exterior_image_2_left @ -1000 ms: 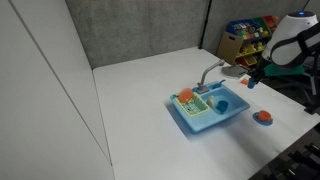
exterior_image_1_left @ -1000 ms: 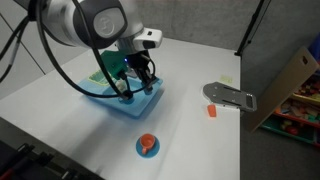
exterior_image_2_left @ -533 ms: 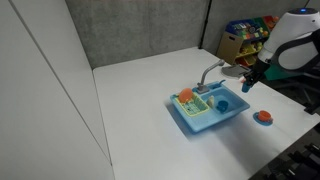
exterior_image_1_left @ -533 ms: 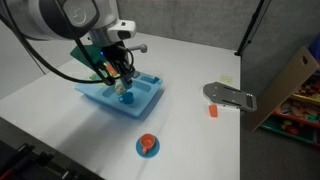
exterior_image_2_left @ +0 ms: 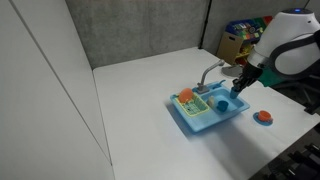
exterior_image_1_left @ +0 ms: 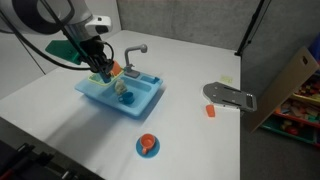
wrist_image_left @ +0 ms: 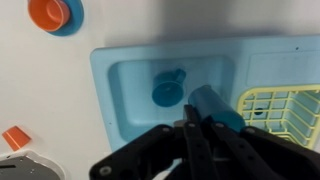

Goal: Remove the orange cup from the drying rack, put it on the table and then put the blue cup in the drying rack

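Observation:
The light-blue toy sink unit (exterior_image_1_left: 95,93) stands on the white table, also in the other exterior view (exterior_image_2_left: 200,122). The orange cup (exterior_image_2_left: 185,96) sits on a blue disc in front of the sink; it also shows in an exterior view (exterior_image_1_left: 115,68). The blue cup (wrist_image_left: 168,90) lies in the deeper basin (wrist_image_left: 125,95), also seen in the exterior views (exterior_image_1_left: 125,97) (exterior_image_2_left: 222,103). My gripper (wrist_image_left: 187,126) hangs over the basin beside the blue cup, its fingers nearly together and holding a darker blue cylinder. In the wrist view only the rack's yellow grid (wrist_image_left: 285,108) shows.
A grey faucet (exterior_image_1_left: 135,50) rises at the sink's back. The darker blue cylinder (wrist_image_left: 215,105) is held in my fingertips. The orange cup on a blue disc (exterior_image_1_left: 147,146) lies in front of the sink. A small orange block (exterior_image_1_left: 212,110) and a grey flat tool (exterior_image_1_left: 230,97) lie further off.
My gripper has moved from beside the sink's end to over the basin, nearer the rack. The cups have not moved.

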